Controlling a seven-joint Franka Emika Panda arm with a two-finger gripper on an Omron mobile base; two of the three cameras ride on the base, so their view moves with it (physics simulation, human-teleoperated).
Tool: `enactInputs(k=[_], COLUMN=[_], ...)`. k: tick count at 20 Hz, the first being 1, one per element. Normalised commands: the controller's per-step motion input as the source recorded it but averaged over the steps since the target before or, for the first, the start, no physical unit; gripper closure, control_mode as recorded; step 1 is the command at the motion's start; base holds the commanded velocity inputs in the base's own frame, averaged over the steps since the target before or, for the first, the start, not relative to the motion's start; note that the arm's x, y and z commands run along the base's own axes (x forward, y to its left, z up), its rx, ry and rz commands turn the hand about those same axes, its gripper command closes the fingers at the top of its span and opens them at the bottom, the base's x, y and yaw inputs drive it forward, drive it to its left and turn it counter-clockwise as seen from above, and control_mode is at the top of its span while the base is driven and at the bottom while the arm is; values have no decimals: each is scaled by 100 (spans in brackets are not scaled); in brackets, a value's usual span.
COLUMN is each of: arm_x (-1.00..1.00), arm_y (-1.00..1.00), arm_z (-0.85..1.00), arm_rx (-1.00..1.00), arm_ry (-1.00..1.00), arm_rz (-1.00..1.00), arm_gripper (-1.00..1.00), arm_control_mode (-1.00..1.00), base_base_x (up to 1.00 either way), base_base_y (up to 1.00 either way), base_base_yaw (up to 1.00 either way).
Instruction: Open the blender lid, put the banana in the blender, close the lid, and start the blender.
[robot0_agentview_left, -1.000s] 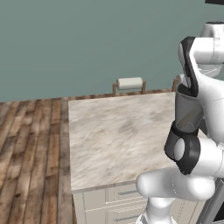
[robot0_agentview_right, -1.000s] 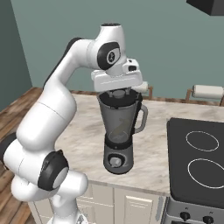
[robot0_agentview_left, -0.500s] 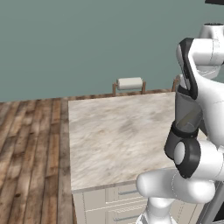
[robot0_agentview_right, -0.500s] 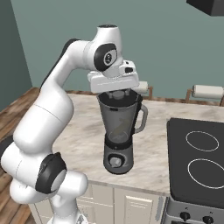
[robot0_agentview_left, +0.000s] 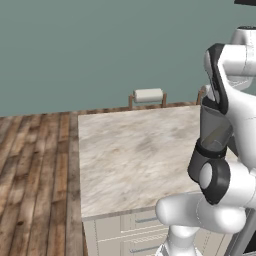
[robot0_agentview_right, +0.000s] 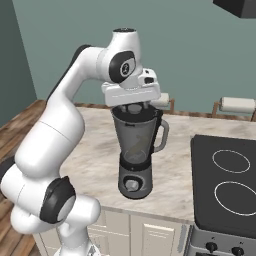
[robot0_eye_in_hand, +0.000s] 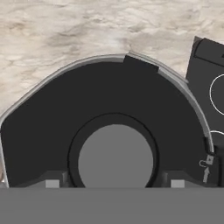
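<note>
Blender (robot0_agentview_right: 136, 150) stands upright on the marble counter (robot0_agentview_right: 95, 155), left of the black cooktop (robot0_agentview_right: 225, 175), jar handle toward 3 o'clock in the right base view, dark round base with its front control facing the camera. Long axis vertical, mouth up.

Gripper (robot0_agentview_right: 133, 107) hangs directly over the jar mouth, hand pointing straight down, so gripper axis and jar axis look lined up. Jaws sit right at the rim; whether they are parted or clamped cannot be told from this side, since the white hand body hides the tips.

Hand view looks straight down on the blender lid (robot0_eye_in_hand: 105, 118): flat black disc seated inside the jar rim, grey centre knob (robot0_eye_in_hand: 115, 159) at 6 o'clock, close to the camera. Two small light grey finger tips (robot0_eye_in_hand: 51, 181) stand either side of the knob, at about 7 and 5 o'clock, apart from it as far as can be seen; contact cannot be confirmed. Lid lies flat, its axis along the gripper's line.

Banana not made out; through the smoky jar nothing yellow can be picked out.

Judgement: lid appears seated on the jar. Any next move turns on that vertical alignment.
</note>
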Motion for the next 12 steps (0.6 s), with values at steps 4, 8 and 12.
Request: enactInputs(k=[4,8,12], arm_x=[0,-1,-7], arm_y=[0,0,0], arm_z=[4,18,22], arm_rx=[0,0,0], arm_ry=[-5,-7,-9], arm_rz=[0,0,0], arm_gripper=[-100,-100,-100], arm_control_mode=[-100,-100,-100], base_base_x=[0,0,0], base_base_y=[0,0,0], base_base_yaw=[0,0,0])
